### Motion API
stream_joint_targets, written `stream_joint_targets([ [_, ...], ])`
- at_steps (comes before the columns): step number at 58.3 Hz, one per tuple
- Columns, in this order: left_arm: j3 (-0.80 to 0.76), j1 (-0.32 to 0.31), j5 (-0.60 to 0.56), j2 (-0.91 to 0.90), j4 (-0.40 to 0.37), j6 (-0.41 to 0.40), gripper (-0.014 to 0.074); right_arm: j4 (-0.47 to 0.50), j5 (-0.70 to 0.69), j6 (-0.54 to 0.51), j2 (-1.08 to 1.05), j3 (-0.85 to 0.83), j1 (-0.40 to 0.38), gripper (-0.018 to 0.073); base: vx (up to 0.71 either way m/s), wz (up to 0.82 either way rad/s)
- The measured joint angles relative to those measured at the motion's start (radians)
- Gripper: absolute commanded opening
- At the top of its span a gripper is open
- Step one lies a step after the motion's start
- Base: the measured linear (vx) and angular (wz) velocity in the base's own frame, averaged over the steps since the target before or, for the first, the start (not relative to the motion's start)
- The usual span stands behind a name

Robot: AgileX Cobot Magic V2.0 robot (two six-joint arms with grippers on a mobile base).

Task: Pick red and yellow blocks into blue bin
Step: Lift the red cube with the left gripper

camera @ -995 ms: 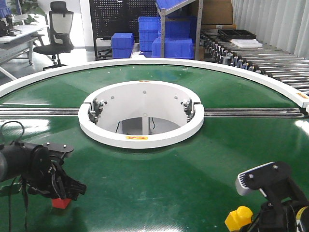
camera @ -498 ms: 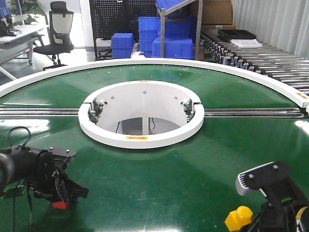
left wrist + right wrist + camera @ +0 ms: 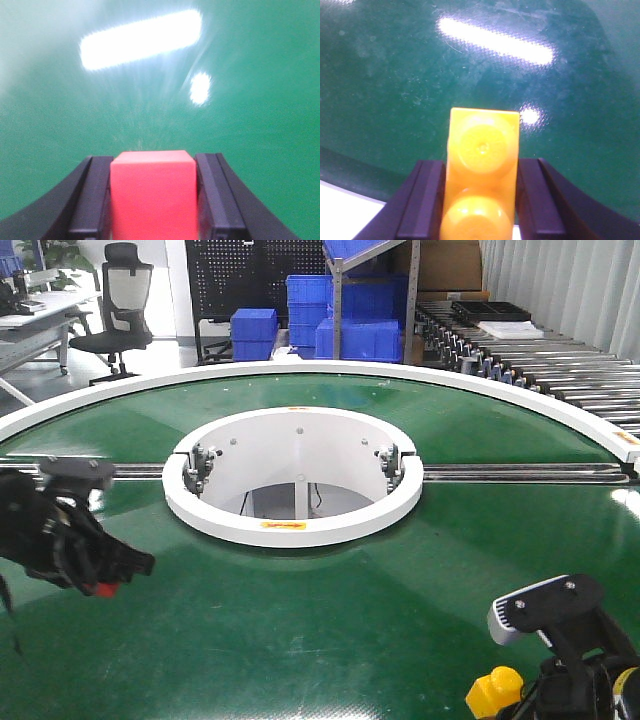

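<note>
Red cube (image 3: pixel 152 195) sits pinched in the closed jaws of the left gripper (image 3: pixel 118 570), clear of the belt (image 3: pixel 330 620); yellow brick (image 3: pixel 481 165), long axis along the fingers (image 3: pixel 427 200), is clamped by the right gripper (image 3: pixel 480 172); bin unseen, nearer arm cannot be told.

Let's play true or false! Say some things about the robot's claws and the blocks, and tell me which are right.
1. The left claw squeezes a red cube. True.
2. The right claw is empty. False: it grips a yellow brick.
3. The yellow brick has two round bumps. True.
4. The table is red. False: it is green.
5. A white ring sits in the middle of the table. True.
6. Both blocks lie in a bin. False: each is in a claw.
</note>
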Motion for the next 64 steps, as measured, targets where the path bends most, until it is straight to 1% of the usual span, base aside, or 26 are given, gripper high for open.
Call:
stream_joint_targets([
  [12,0.254,-0.071,-0.116,-0.349,-0.064,0.083,0.0222,0.000,0.000,0.000,0.000,0.000,0.000,0.0271,0.00,0.00],
  [17,0.349,-0.095,-0.146,-0.483,-0.087,0.101,0.0222,0.000,0.000,0.000,0.000,0.000,0.000,0.0271,0.00,0.00],
  [25,0.496,-0.121,-0.155,-0.702,-0.117,0.112,0.0223,0.000,0.000,0.000,0.000,0.000,0.000,0.0271,0.00,0.00],
  [33,0.623,-0.121,-0.142,-0.913,-0.141,0.114,0.0225,0.000,0.000,0.000,0.000,0.000,0.000,0.0271,0.00,0.00],
  [40,0.701,-0.121,-0.121,-1.066,-0.147,0.114,0.0234,0.000,0.000,0.000,0.000,0.000,0.000,0.0271,0.00,0.00],
  [48,0.734,-0.121,-0.080,-1.154,-0.149,0.113,0.0237,0.000,0.000,0.000,0.000,0.000,0.000,0.0271,0.00,0.00],
  [56,0.736,-0.121,-0.049,-1.160,-0.149,0.111,0.0237,0.000,0.000,0.000,0.000,0.000,0.000,0.0271,0.00,0.00],
  [64,0.736,-0.121,-0.047,-1.161,-0.149,0.110,0.0237,0.000,0.000,0.000,0.000,0.000,0.000,0.0271,0.00,0.00],
])
